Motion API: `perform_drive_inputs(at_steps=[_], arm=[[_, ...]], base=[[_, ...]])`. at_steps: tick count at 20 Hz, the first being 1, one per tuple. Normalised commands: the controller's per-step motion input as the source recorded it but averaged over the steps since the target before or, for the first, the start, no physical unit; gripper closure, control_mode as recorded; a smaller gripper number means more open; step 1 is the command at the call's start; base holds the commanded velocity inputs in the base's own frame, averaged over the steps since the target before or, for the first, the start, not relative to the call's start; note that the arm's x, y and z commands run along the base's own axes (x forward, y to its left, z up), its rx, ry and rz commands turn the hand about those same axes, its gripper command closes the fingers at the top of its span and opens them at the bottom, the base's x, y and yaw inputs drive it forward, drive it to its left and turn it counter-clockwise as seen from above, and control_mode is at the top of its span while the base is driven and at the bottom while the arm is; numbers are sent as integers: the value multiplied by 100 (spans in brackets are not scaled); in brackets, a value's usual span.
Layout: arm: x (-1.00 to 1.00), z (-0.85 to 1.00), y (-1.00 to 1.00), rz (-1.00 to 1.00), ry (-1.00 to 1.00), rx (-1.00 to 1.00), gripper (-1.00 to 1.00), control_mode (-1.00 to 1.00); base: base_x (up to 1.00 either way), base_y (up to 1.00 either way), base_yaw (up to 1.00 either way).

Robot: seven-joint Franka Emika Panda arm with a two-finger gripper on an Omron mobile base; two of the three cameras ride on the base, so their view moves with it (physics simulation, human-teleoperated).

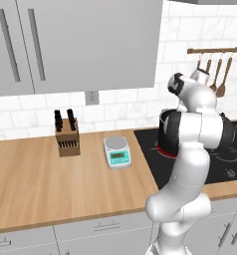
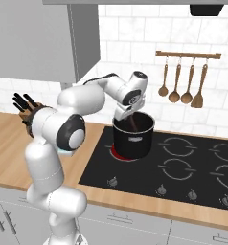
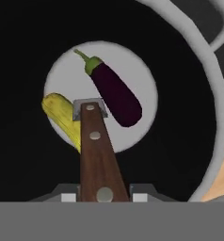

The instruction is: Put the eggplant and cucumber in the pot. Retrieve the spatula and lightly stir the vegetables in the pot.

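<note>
1. A wooden knife block point(image 1: 67, 135) stands on the wooden bench point(image 1: 46, 179) near the tiled wall.
2. A small kitchen scale point(image 1: 117, 152) sits to its right, beside the black cooktop point(image 2: 183, 167).
3. Wooden utensils hang from a wall rail point(image 2: 188, 54).
4. Grey cabinets point(image 1: 75, 42) hang overhead.

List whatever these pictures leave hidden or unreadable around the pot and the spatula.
- Spatula blade, hand view: mostly hidden behind its own handle; whether it touches the vegetables is unclear.
- Cucumber, hand view: its near end is covered by the handle.
- Pot, left base view: largely blocked by the arm.
- Pot's contents, right base view: hidden by the wall and the hand.
- Scale display, left base view: too small to read.
</note>
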Motion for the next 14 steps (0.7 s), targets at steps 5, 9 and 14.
perform_drive_inputs(at_steps=[5,9,14], arm=[[0,4,-6,0,0,12,100,-100],[0,24,-11,0,-1,0,100,-100],[0,3,-1,0,-1,0,100,-100]], base=[[0,0,0],[0,0,0],[0,0,0]])
